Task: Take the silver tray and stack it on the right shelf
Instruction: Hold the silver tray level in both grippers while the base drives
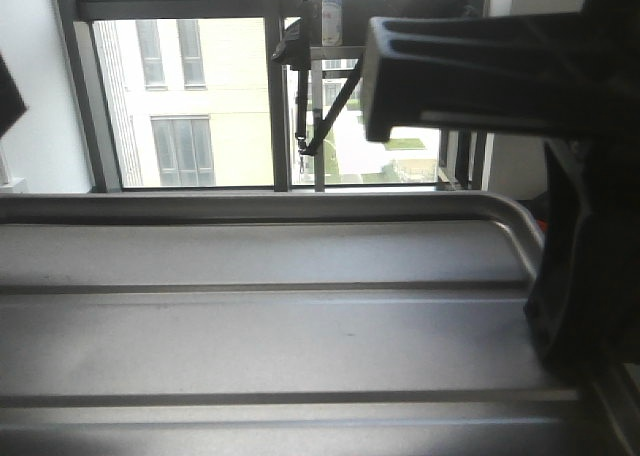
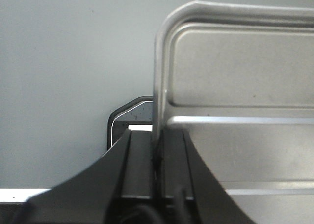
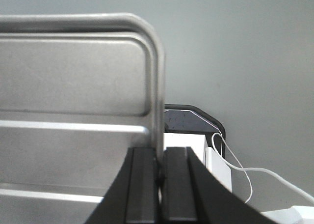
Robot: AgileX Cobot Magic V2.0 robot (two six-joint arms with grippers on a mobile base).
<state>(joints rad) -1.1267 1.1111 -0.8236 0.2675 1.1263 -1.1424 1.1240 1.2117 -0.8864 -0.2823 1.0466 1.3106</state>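
The silver tray (image 1: 270, 326) is held up level and fills the lower half of the front view, its two long ridges running across its floor. In the left wrist view my left gripper (image 2: 158, 145) is shut on the tray's (image 2: 235, 76) left rim, which stands pinched between the two black fingers. My right gripper (image 3: 159, 160) is shut the same way on the right rim of the tray (image 3: 73, 76). The right arm (image 1: 585, 276) shows dark at the tray's right end in the front view. The right shelf is out of view.
Behind the tray is a large window (image 1: 200, 86) with a building outside. A white bottle (image 1: 331, 14) sits on a dark frame up at the window. Below the right gripper lie a white box (image 3: 218, 167) and a white cable (image 3: 245, 171).
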